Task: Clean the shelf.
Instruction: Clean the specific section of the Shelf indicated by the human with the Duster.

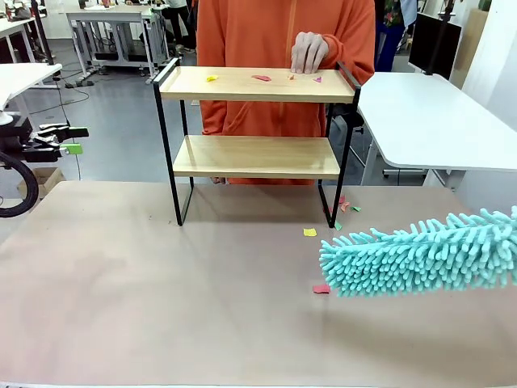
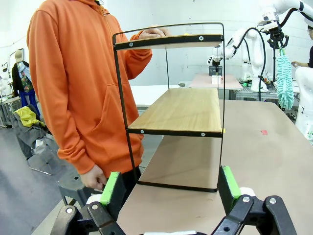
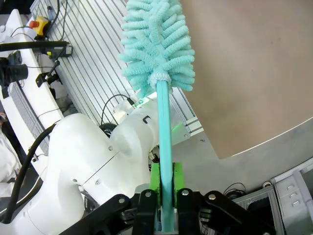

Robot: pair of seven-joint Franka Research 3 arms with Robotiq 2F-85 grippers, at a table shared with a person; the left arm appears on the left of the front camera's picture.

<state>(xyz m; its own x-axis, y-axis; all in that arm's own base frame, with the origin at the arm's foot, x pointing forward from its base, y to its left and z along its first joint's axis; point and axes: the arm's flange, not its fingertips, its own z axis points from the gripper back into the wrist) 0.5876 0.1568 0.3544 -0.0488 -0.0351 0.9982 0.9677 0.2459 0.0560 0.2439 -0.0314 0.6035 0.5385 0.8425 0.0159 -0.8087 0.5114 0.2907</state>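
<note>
Right gripper (image 3: 166,193) is clamped on the duster (image 1: 420,255) handle, with the shelf (image 1: 257,85) farther back and left of its sideways head.

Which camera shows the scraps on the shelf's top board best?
Front view: it looks down onto the shelf's top board, scraps plain. Left wrist view meets that board edge-on; right wrist view faces the duster.

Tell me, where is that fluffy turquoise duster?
Front view: the duster hangs over the right side of the table, right of the shelf, clamped in the right pincer.
</note>
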